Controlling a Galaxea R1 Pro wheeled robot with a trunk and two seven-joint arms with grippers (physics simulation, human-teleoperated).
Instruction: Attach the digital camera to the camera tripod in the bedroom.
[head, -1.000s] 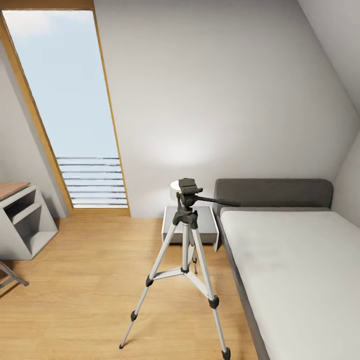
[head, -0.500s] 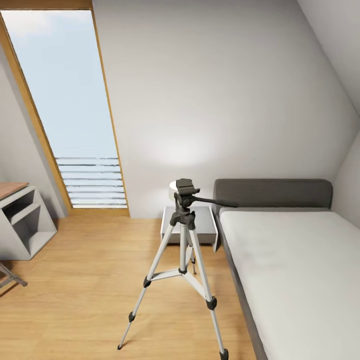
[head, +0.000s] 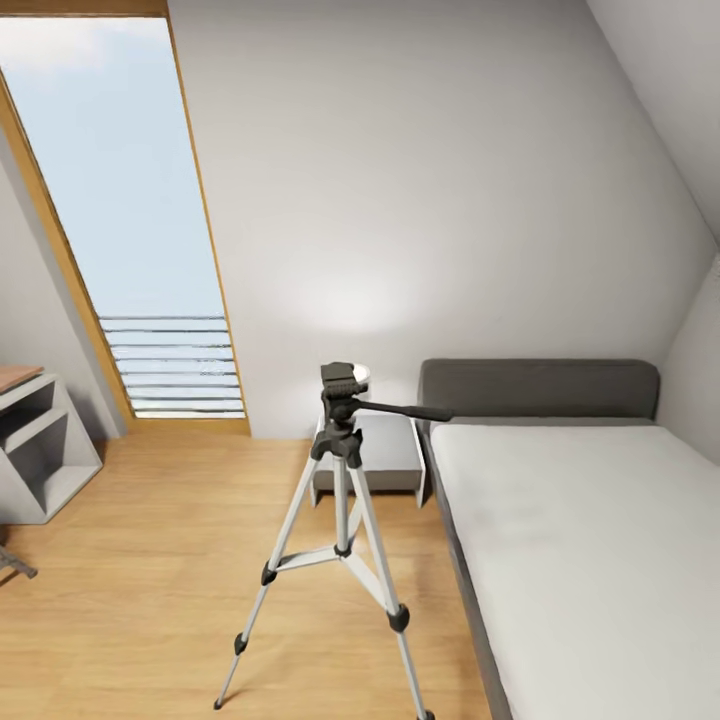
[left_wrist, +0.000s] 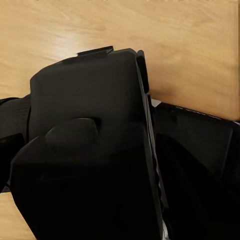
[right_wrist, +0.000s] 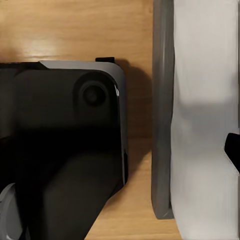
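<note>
- The camera tripod (head: 342, 500) stood upright on the light wood floor (head: 150, 560) of the bedroom, its three silver legs spread and its black feet on the boards
- Its dark grey pan head sat at the top, with the long handle pointing toward the bed (head: 590, 540)
- The bed, with a white mattress and a grey headboard, lay just beside the tripod, at the right of the head view
- A small grey nightstand (head: 375, 455) stood behind the tripod, against the white wall and touching the head of the bed
- A tall wood-framed skylight (head: 120, 220) showed pale sky on the left, and a grey cubby shelf (head: 40, 450) stood below it at the left edge
- In the left wrist view, the black digital camera and dark robot parts (left_wrist: 90, 165) hung over the wood floor; whether the left tool was open or closed could not be told
- In the right wrist view, a dark robot body (right_wrist: 65, 150) hung over the floor beside the bed's grey frame (right_wrist: 161, 125) and white mattress; the right tool's state could not be told either
</note>
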